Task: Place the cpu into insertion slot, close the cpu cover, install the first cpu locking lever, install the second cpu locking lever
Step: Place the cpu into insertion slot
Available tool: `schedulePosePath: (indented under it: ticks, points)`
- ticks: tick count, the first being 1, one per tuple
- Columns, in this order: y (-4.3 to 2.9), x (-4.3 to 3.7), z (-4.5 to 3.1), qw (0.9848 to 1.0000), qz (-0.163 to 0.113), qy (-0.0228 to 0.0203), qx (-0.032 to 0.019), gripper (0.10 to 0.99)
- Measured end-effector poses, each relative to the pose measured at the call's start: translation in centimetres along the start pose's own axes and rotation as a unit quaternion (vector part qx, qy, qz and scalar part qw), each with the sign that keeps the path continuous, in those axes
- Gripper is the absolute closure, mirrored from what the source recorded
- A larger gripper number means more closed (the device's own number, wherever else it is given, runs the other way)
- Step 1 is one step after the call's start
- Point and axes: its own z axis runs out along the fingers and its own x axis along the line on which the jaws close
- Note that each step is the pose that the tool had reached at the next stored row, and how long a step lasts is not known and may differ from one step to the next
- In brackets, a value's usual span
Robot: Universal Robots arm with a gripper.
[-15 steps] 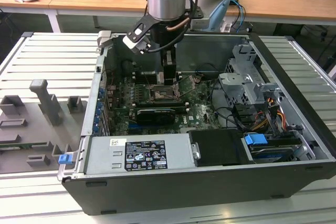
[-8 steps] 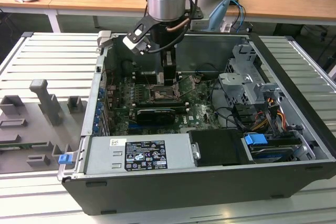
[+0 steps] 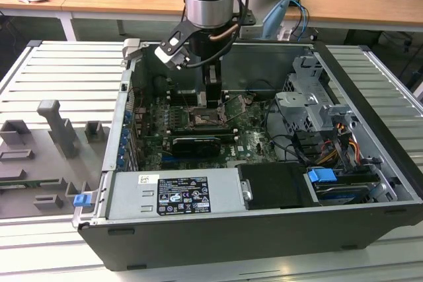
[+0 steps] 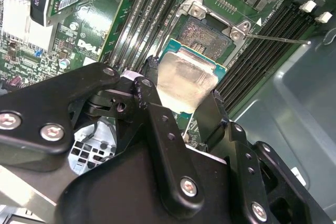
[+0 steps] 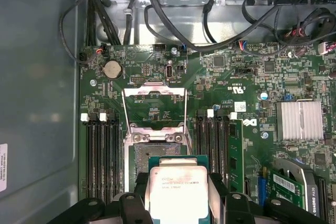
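Open computer case (image 3: 218, 246) on slatted bench (image 3: 59, 70): placing step in hand, gripper (image 4: 181, 92) jaws pinching the cpu (image 4: 189, 77) by its edges close above the insertion slot (image 4: 207, 32), cpu cover (image 5: 154, 86) raised; seating likely needs square alignment and a gentle descent

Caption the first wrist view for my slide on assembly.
The gripper holds the cpu near the bare slot, cover swung open.

A pale ribbed metal table (image 3: 59, 64) carries an open dark computer case (image 3: 264, 236), which lies on its side near the middle. On the exterior view's left, grey moulded fixture blocks (image 3: 56, 127) rest on the table just beside the case.
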Motion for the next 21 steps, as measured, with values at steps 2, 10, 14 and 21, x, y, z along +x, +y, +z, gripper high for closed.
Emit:
schedulePosePath:
  ticks: [2, 10, 14, 21]
  points:
    - [0.0, 0.0, 0.04, 1.0, 0.0, 0.0, 0.0, 0.557]
    - [-0.02, 0.0, 0.19, 1.0, 0.0, 0.0001, -0.0001, 0.557]
    - [-0.04, 0.1, 0.34, 1.0, 0.0, 0.0, -0.0001, 0.557]
    - [-0.14, 0.59, 1.39, 1.0, 0.0, -0.0008, 0.0, 0.557]
